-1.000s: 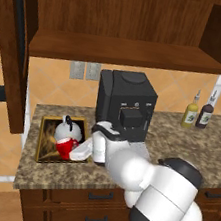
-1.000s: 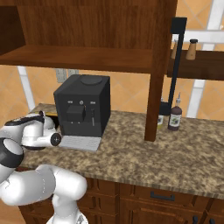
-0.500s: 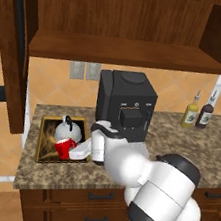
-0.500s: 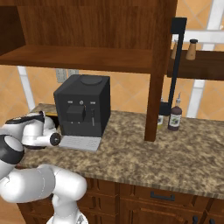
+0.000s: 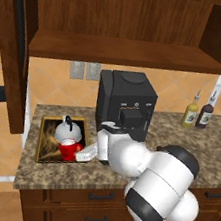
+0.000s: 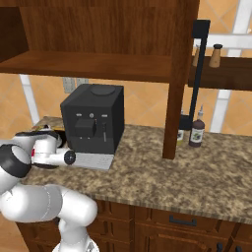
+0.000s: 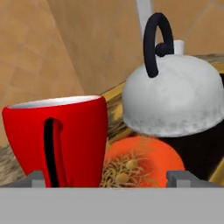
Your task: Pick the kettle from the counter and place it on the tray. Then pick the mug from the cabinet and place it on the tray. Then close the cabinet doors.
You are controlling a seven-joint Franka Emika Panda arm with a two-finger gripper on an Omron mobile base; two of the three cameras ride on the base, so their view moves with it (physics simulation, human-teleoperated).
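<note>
Kettle (image 5: 67,132) and mug (image 5: 68,151) both stand on the tray (image 5: 44,138) at the left end of the bench (image 5: 47,172), mug in front of kettle. End effector (image 5: 86,153) sits beside the mug; its gripper is open and empty. Cabinet door (image 5: 15,49) stands open.

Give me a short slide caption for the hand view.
Close-up: red mug and silver kettle side by side on the gold-rimmed tray.

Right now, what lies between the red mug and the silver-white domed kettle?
Only the tray's orange painted picture lies between red mug and silver-white domed kettle; the hand view shows it.
</note>
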